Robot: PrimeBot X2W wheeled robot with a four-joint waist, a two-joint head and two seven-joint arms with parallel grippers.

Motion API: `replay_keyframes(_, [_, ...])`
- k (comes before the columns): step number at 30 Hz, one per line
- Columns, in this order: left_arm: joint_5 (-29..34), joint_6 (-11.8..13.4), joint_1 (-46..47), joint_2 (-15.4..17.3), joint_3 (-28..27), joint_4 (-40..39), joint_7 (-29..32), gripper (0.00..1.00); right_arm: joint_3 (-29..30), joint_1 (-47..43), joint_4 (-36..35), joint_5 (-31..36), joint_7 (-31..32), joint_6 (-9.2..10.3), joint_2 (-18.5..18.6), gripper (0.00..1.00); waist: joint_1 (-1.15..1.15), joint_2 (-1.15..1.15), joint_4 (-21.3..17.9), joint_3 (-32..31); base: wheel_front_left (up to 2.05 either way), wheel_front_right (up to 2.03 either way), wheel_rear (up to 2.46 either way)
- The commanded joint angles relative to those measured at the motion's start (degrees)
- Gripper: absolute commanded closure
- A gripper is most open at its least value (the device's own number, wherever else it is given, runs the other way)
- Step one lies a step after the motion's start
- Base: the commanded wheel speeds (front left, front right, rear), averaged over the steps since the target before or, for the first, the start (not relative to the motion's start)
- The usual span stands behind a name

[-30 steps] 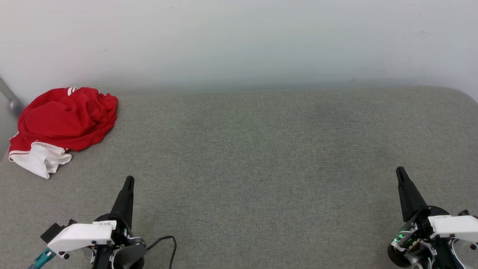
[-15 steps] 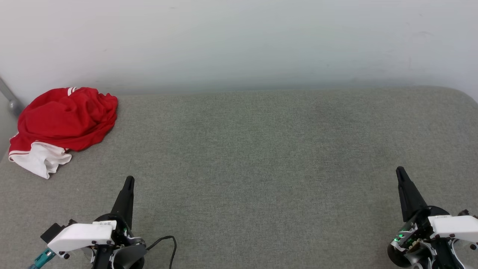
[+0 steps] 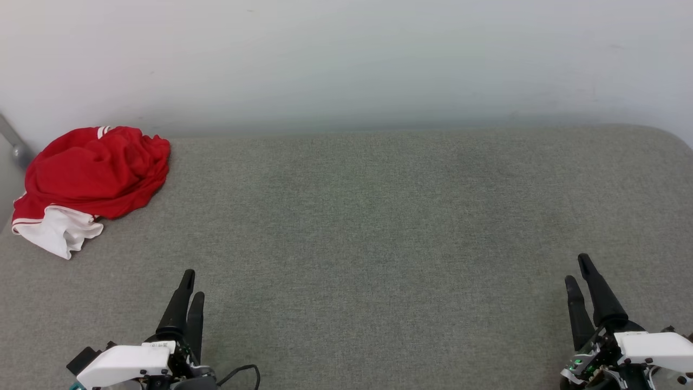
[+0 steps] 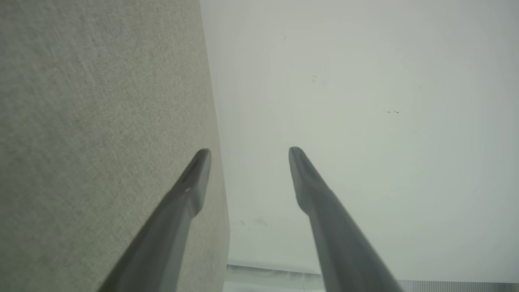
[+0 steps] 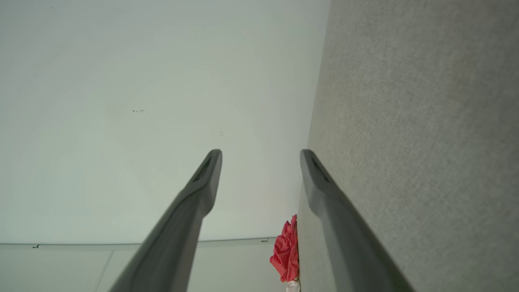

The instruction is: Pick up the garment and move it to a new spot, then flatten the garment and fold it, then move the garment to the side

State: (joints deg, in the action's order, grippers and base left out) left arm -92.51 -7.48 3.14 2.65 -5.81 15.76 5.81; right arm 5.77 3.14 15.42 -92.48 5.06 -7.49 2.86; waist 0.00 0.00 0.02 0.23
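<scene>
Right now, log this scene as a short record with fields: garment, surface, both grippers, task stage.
garment: red with a white sleeve, crumpled in a heap at the far left of the surface, untouched
surface: grey fabric, set against a pale wall
left gripper: fingers apart, empty, near side, well short of the garment
right gripper: fingers apart, empty, near right
task stage: pick-up not yet begun

Two arms, each ended by a dark two-fingered claw.
Long tapered black fingers are noted on the left claw (image 3: 193,284) and right claw (image 3: 576,269); white wrist housing (image 3: 123,364), small label (image 3: 158,344), black cable (image 3: 244,370) and green light (image 3: 578,361) are recorded.
</scene>
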Motion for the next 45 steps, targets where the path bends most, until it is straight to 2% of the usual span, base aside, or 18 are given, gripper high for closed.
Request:
replay_keyframes(1, [-0.28,0.0,0.37,0.11,0.18,-1.68,-0.4,0.0,-0.29,0.18,-1.8,0.67,-0.59,0.0,0.08,0.0,0.0,0.0,0.01,0.02,0.0,0.0,0.0])
replay_keyframes(8, [0.82,0.0,-0.57,0.34,0.83,-3.22,-1.61,0.0,-0.52,-0.79,-3.78,3.31,-2.51,0.0,0.08,0.0,0.0,0.0,0.09,0.04,0.0,0.0,0.0])
replay_keyframes(14, [4.82,0.0,-1.28,2.05,2.32,-4.07,-4.47,0.0,-1.03,-1.59,-5.42,9.9,-4.05,0.0,0.08,0.0,0.0,0.0,0.15,-0.01,0.0,0.0,0.0])
replay_keyframes(26, [19.79,-0.01,-2.63,3.84,3.41,-6.57,-7.6,0.0,-0.06,-3.45,-8.55,22.28,-6.83,0.0,0.08,0.0,0.0,0.0,0.16,-0.02,0.0,0.0,0.0])
replay_keyframes(36, [34.78,-0.01,-4.08,5.57,5.2,-7.38,-9.66,0.0,-0.59,-4.81,-10.01,31.67,-8.9,0.0,0.11,0.0,0.0,0.0,-0.07,0.04,0.0,0.0,0.0])
replay_keyframes(45, [46.78,-0.01,-5.47,5.73,5.18,-8.0,-11.51,0.0,-1.24,-6.04,-11.65,42.02,-10.8,0.0,0.39,0.0,0.0,0.0,-0.29,0.15,0.0,0.0,0.0])
